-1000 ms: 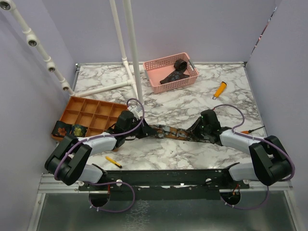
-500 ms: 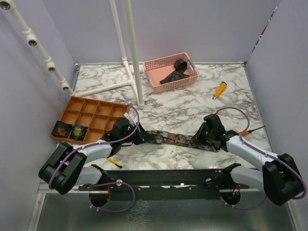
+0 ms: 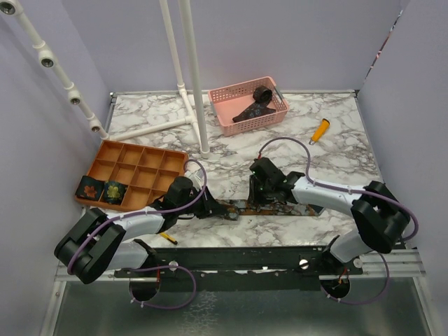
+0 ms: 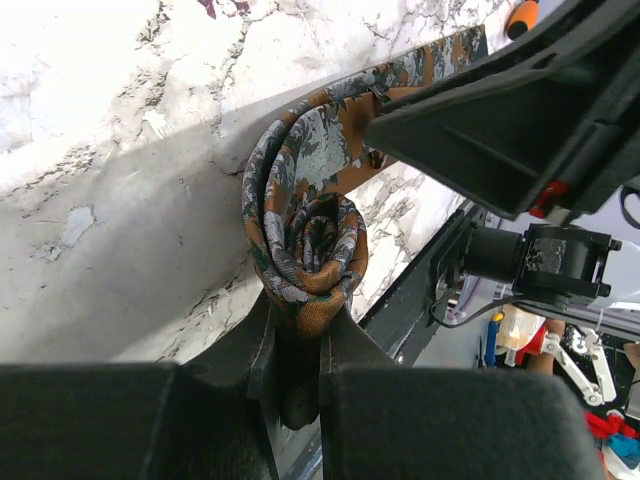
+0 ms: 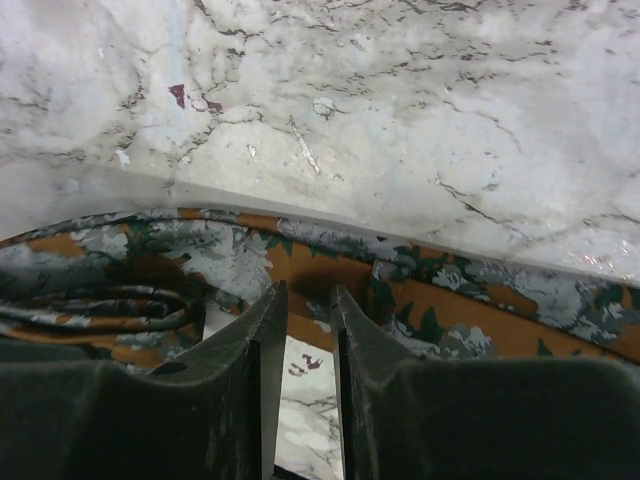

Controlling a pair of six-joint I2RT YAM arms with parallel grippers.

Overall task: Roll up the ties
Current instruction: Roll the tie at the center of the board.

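One of the ties (image 3: 238, 206), brown-orange with a grey-green floral print, lies across the near marble table (image 3: 329, 161). Its left end is wound into a small coil (image 4: 305, 235). My left gripper (image 3: 210, 208) is shut on the coil's lower edge, and the left wrist view shows the pinch (image 4: 300, 318). My right gripper (image 3: 257, 196) stands over the flat strip just right of the coil. Its jaws are narrowly apart, tips (image 5: 305, 292) at the strip's (image 5: 450, 300) near edge with bare marble showing between them. Two rolled ties (image 3: 101, 189) sit in the orange tray.
The orange compartment tray (image 3: 140, 162) is at the left. A pink basket (image 3: 231, 94) at the back holds dark fabric (image 3: 255, 105). An orange-handled tool (image 3: 319, 130) lies at the right and a yellow one (image 3: 165, 237) near the left arm. White pipe posts (image 3: 192, 77) rise behind.
My right gripper has swept left along the tie from its right end to beside the coil. My left gripper and the tie's coiled end have shifted slightly toward the near edge.
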